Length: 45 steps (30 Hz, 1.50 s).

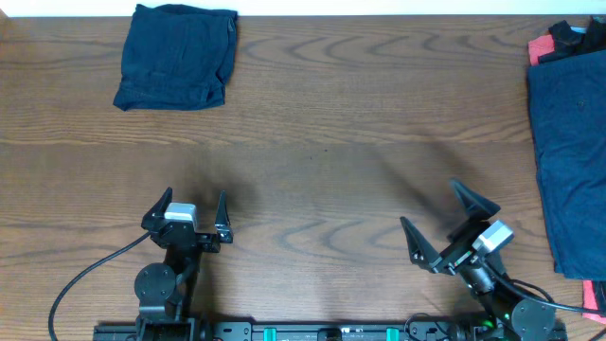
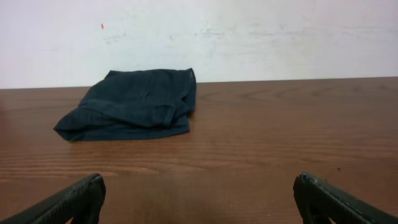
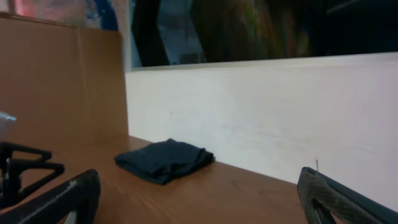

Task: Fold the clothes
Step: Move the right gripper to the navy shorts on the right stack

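Far left, at the back corner of the tabletop [image 1: 331,142]: one navy bundle [image 1: 176,57] lies flat, folded into a wrinkled, roughly square shape, with nothing touching it. Both wrist views confirm that it rests alone on the wood near the wall. This item is judged complete. Left of centre, at the near edge: the left pincer [image 1: 196,204] hovers well above bare wood with its fingers spread wide and nothing between them, well apart from the bundle. Right of centre, also at the near edge: the right pincer [image 1: 428,202] is angled toward the middle of the tabletop, its fingers likewise spread and empty. Far right: a large spread of navy cloth [image 1: 568,161] runs along the edge and partly out of view. It lies loose rather than squared up, so it is judged to be unfolded stock. A red cloth [image 1: 544,47] and a dark item [image 1: 573,38] show at its far end, and another sliver of red appears at its near end; what these are cannot be told. Assessment: one garment is done, at least one awaits folding, and the exact count in the right-hand pile cannot be determined. No garment is laid out in the central working area, so the next piece has not yet been drawn from the pile. The right pincer is the nearer one for that pick.
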{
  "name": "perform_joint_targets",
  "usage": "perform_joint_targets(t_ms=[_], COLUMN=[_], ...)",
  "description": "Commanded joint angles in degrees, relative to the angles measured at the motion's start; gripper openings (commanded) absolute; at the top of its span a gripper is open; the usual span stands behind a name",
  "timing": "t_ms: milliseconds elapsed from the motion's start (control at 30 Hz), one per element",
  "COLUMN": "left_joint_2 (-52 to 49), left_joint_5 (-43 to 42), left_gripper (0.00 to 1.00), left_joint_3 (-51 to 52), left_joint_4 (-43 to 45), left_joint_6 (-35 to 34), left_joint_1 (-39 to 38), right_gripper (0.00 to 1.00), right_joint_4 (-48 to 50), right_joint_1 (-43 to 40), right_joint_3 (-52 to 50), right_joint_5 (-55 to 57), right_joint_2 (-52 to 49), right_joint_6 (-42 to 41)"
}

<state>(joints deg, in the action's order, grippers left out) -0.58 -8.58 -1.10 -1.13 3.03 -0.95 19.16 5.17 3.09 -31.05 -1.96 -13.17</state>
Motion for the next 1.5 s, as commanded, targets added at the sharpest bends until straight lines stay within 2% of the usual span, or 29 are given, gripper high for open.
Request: perform_joint_targets(t_ms=[0,133,300,500,667,733,867,933,1233,1467], left_joint_2=[0.35,0.35,0.35,0.35,0.35,0.35,0.35,0.35,0.35,0.35], left_joint_5=[-0.81,-0.79,-0.79,-0.79,-0.79,-0.79,-0.79,-0.79,-0.81,-0.79], left_gripper=[0.98,0.98,0.98,0.98,0.98,0.98,0.98,0.98,0.98,0.98], left_joint_3=[0.87,0.87,0.87,0.87,0.87,0.87,0.87,0.87,0.87,0.87], left_joint_4=[-2.05,-2.05,-2.05,-2.05,-2.05,-2.05,-2.05,-2.05,-2.05,-2.05], left_joint_6=[0.35,0.35,0.35,0.35,0.35,0.35,0.35,0.35,0.35,0.35], left_joint_1=[0.28,0.28,0.28,0.28,0.28,0.28,0.28,0.28,0.28,0.28], right_gripper=[0.99,0.99,0.99,0.99,0.99,0.99,0.99,0.99,0.99,0.99], right_joint_4=[-1.73,-8.2,-22.34,-41.64,-53.46,-53.81,-48.35,-46.82,-54.38,-44.5], right_joint_1=[0.68,0.68,0.68,-0.55,-1.66,-1.68,-3.02,-4.98,-14.12,-14.21], right_joint_3=[6.27,15.58,32.13,56.22,70.75,72.72,72.87,73.35,86.16,87.01], right_joint_5=[3.41,7.78,18.08,35.89,42.82,44.83,50.71,51.71,63.25,60.43], right_joint_2=[-3.78,-13.92,-33.68,-60.72,-77.07,-80.89,-85.96,-88.63,-107.08,-112.67], right_joint_6=[4.11,11.78,20.65,23.54,23.54,23.54,23.58,25.94,26.97,29.2])
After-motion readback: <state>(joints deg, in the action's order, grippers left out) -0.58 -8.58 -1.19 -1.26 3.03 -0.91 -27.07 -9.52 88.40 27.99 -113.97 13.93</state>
